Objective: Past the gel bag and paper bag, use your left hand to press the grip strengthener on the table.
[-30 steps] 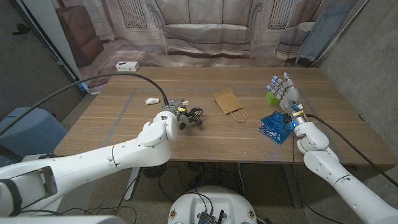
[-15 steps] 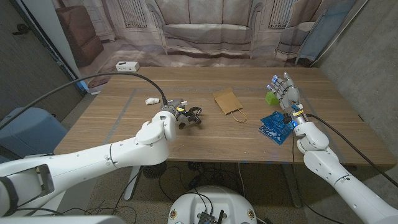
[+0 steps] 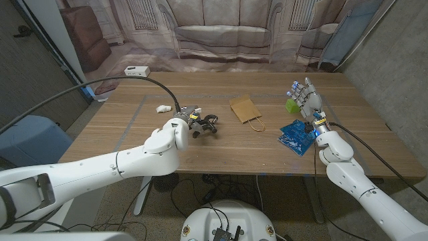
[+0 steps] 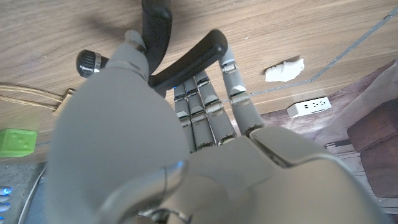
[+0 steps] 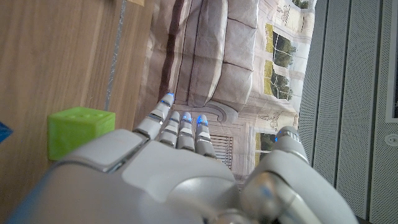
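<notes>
**Mia:** Where is the gripper toy?

**Sam:** The strengthener [image 3: 206, 125] is held over the middle of the counter [image 3: 200, 150]. The left robot hand [image 3: 188, 119] is right on it. From the wrist, its fingers [image 4: 198, 102] reach over one black handle.

**Mia:** Is it holding it?

**Sam:** It touches it for sure. The fingers are closed around the handle, not just lying on it.

**Mia:** Will it be hard to push?

**Sam:** I think so. It looks stiff, with a spring, and small and light, so it may slide or tip. Best to push straight down on the top handle.

**Mia:** What else is there?

**Sam:** A paper bag [image 3: 245, 109] sits just beside it, toward the right side. The blue gel bag [image 3: 296, 134] is farther right, with a green block [image 3: 291, 105] behind it. A white scrap [image 3: 162, 107] lies to the left. Nothing blocks the way.

**Mia:** And the other one?

**Sam:** The right robot hand [image 3: 307, 98] stands up by the green block, fingers spread, holding nothing.
</notes>
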